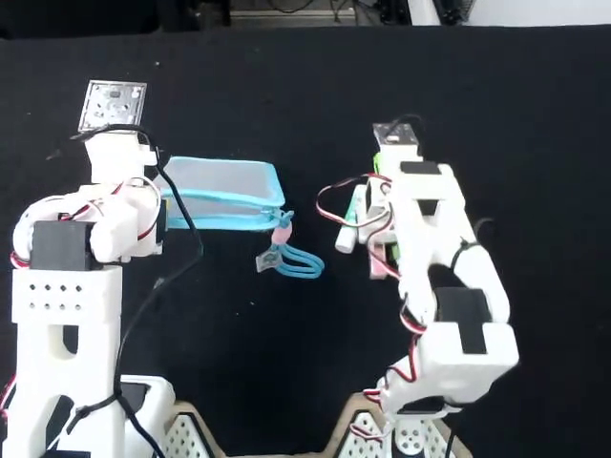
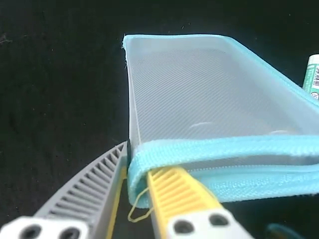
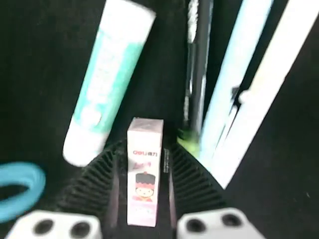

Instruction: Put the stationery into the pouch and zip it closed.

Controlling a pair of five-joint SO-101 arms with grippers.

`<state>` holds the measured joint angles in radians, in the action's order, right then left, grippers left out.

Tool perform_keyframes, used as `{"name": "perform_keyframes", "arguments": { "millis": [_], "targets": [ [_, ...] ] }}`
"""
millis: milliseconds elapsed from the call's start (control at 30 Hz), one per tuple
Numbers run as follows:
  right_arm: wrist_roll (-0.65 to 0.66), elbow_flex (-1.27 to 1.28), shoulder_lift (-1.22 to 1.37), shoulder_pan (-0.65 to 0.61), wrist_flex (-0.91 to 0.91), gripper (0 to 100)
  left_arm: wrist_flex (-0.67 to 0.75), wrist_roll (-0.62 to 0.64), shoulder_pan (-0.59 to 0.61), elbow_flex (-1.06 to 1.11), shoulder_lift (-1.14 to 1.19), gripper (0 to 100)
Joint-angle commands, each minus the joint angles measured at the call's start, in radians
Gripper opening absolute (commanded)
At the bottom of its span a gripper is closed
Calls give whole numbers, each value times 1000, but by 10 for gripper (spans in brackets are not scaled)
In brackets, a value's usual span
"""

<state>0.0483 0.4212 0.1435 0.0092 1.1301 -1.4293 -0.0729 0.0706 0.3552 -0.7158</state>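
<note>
The left gripper pinches shut on the blue zip edge of the clear mesh pouch. Well away from the pouch, the right gripper squeezes a small pink and white box. It should hold tight, lift straight, then go to the pouch's mouth.

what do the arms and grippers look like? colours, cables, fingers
The left arm and right arm are white printed shells with black servo blocks and loose red, white and black wires. A black cable trails off the left arm. The left gripper has one grey and one yellow ribbed finger; the right gripper has two black ribbed ones.
</note>
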Motion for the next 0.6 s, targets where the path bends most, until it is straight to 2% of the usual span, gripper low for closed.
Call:
{"name": "perform_keyframes", "arguments": {
  "millis": [0,100,233,433,567],
  "targets": [
    [72,51,-114,-20,40,11,5,2,8,-12,-17,30],
    [186,185,-196,-28,29,11,5,2,8,-12,-17,30],
    [345,343,-303,-100,25,14,8,2,8,-12,-17,30],
    [362,364,-303,-144,25,183,5,2,8,-12,-17,30],
    [364,297,-242,-144,29,158,5,2,8,-12,-17,30]
  ]
}}
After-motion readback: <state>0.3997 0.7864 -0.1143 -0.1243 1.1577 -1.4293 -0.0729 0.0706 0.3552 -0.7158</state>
